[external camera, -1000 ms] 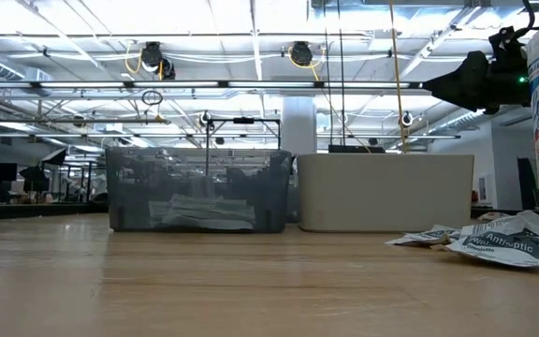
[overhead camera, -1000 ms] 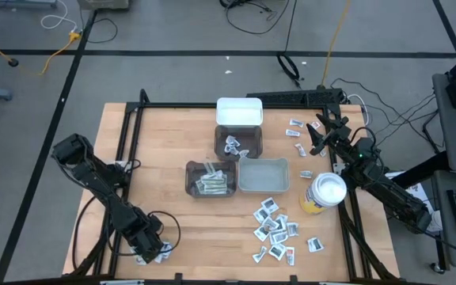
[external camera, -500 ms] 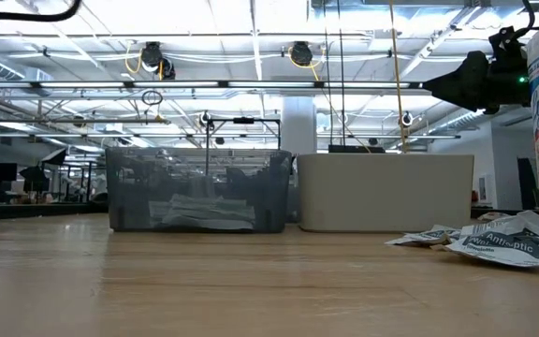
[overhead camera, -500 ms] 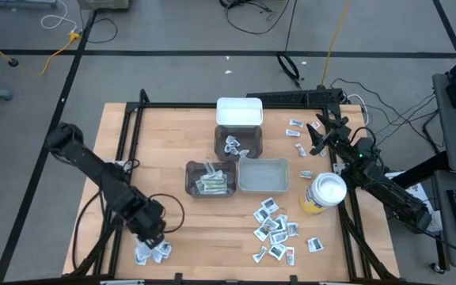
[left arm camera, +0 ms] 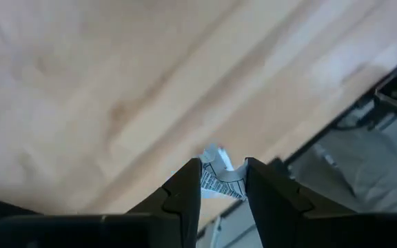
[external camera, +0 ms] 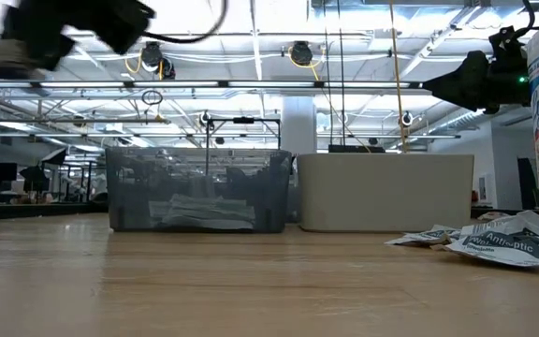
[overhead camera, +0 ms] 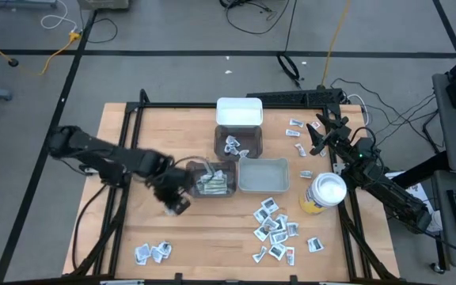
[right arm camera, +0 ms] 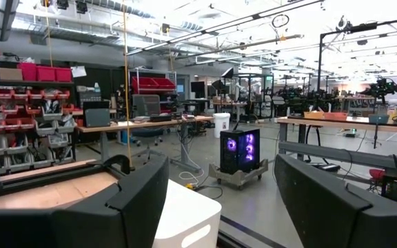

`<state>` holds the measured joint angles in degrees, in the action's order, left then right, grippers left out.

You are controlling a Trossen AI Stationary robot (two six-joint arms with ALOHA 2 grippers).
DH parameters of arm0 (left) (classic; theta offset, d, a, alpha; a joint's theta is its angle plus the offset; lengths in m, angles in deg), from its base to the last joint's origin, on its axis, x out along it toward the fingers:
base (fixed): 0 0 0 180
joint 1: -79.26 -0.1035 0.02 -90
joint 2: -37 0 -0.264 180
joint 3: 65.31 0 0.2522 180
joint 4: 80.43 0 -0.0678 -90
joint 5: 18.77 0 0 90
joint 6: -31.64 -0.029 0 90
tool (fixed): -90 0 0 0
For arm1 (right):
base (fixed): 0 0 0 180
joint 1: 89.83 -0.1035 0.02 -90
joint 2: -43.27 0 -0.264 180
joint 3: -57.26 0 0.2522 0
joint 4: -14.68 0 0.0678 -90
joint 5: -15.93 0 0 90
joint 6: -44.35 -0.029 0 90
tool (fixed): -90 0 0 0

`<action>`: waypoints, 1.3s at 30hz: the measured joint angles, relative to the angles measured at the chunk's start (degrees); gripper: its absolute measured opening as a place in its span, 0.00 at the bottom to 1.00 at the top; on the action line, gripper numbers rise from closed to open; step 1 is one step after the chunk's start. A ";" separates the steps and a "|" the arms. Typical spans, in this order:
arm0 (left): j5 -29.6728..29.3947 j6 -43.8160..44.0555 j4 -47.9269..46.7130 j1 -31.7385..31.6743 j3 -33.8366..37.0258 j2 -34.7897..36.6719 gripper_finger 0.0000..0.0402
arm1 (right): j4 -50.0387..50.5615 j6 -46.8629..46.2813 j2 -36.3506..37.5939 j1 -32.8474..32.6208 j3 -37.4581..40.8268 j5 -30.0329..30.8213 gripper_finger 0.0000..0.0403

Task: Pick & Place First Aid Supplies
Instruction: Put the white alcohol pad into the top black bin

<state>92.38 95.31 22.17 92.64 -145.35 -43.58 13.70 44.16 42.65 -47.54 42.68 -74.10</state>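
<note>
1. One packet, white with fine dark print and a crumpled top edge, sits pinched between the two dark fingers of the left gripper, which are clamped on it; only its upper part shows above the fingertips.
2. That gripper is over bare wood just beside the near-left corner of the dark bin, which holds pale strip wrappers.
3. A few small packets lie together near the table's front edge, well apart from the gripper, with open tabletop between them.
4. A loose spread of square white sachets with dark print covers the front right of the table; a few more packets lie near the back right.
5. Beside the dark bin stands a clear bin; behind them are a second dark bin with a few packets and a white bin.
6. A yellow canister with a white lid stands near the right edge.
7. The left arm reaches in from the left edge, bent at the elbow, with its gripper held well above the table.
8. The right gripper waits raised at the back right corner, fingers spread wide and holding nothing.
</note>
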 joint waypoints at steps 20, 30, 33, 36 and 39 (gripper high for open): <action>-3.26 -37.78 -23.05 -29.67 -40.99 -32.73 0.29 | 0.02 -0.01 0.00 -0.01 0.00 -0.02 0.65; -9.97 -45.68 -22.77 -33.98 -66.37 -49.49 0.29 | 0.00 0.00 0.02 0.00 0.00 0.00 0.65; -11.76 -46.00 -20.20 -34.37 -68.78 -51.82 0.29 | 0.01 0.00 0.01 -0.02 0.01 0.00 0.65; -11.70 -45.98 -18.18 -34.42 -68.72 -52.99 0.29 | 0.02 0.00 0.01 -0.02 0.00 0.00 0.65; -11.72 -46.22 -17.58 -34.40 -68.72 -54.72 0.29 | 0.00 0.00 0.00 -0.01 0.02 0.00 0.65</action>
<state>80.66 49.09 4.59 58.24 -214.07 -98.31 13.70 44.16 42.65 -47.55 42.70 -74.10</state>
